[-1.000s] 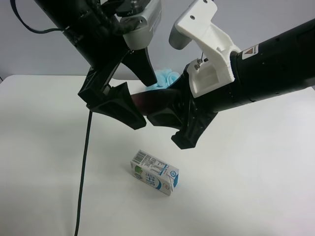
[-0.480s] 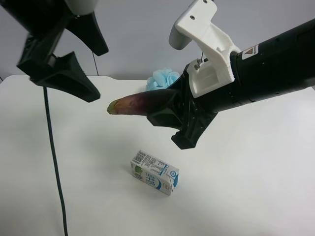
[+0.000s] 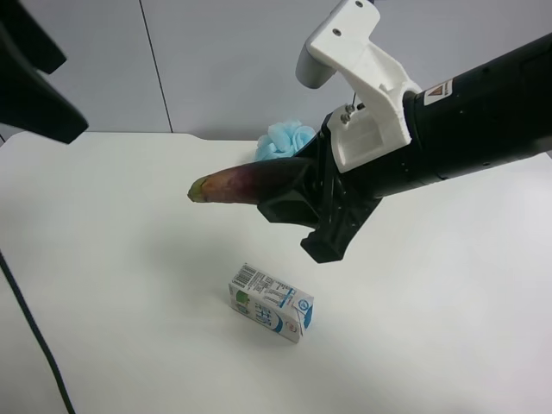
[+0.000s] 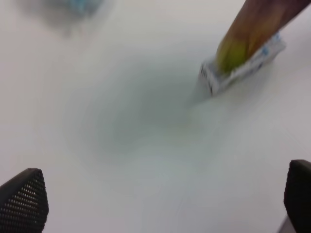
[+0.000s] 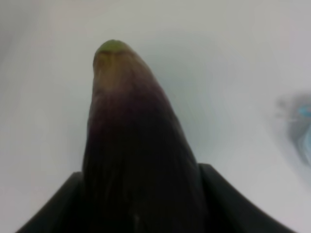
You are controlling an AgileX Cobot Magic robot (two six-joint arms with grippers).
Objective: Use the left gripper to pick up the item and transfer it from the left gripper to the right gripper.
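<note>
Eggplant in right gripper, wrist view shows left fingers apart

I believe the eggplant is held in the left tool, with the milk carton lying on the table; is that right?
Not quite: the eggplant is held in the right tool. The right wrist view shows it between that tool's fingers; the left wrist view shows the left tool open and empty. The milk carton does lie on the table.
</note>
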